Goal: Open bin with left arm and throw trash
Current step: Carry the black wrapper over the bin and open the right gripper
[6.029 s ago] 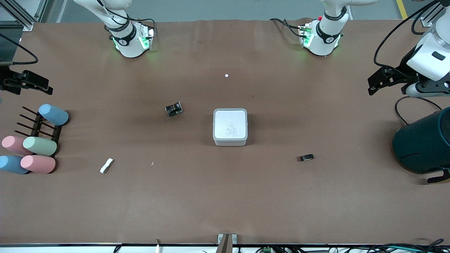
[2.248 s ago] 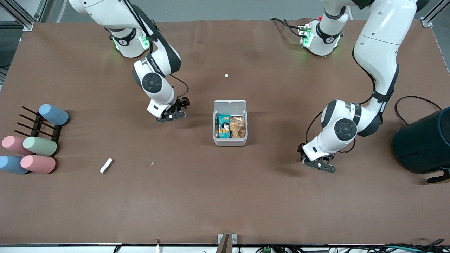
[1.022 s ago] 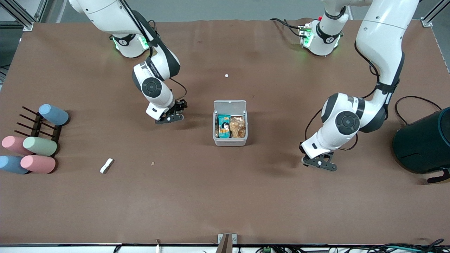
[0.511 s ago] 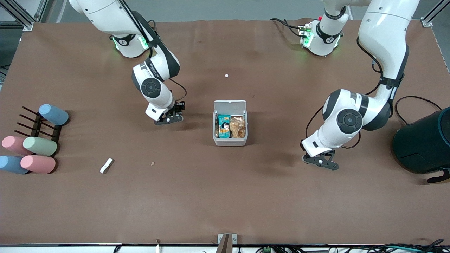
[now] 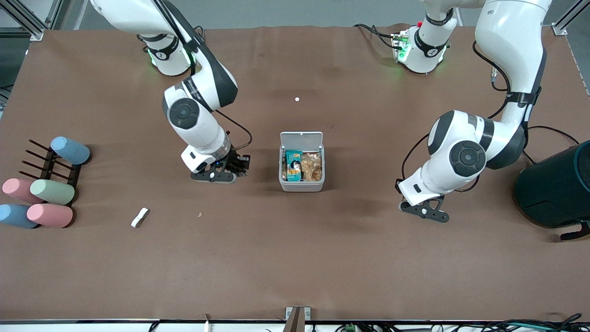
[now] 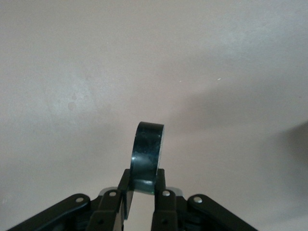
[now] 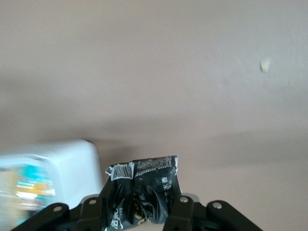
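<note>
Both arms bent low beside the open bin (image 5: 302,186), jaws gripping trash.

Both arms reach down over the surface (image 5: 295,258). The left hand (image 6: 143,202) pinches a black roll (image 6: 147,156); the right hand (image 7: 139,211) clamps a crumpled wrapper (image 7: 142,190), wrists bent low.

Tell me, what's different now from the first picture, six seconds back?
The bin now stands open. The right gripper has picked up the black wrapper, the left gripper the black roll; both are lifted off the table. The white piece hasn't moved.
</note>
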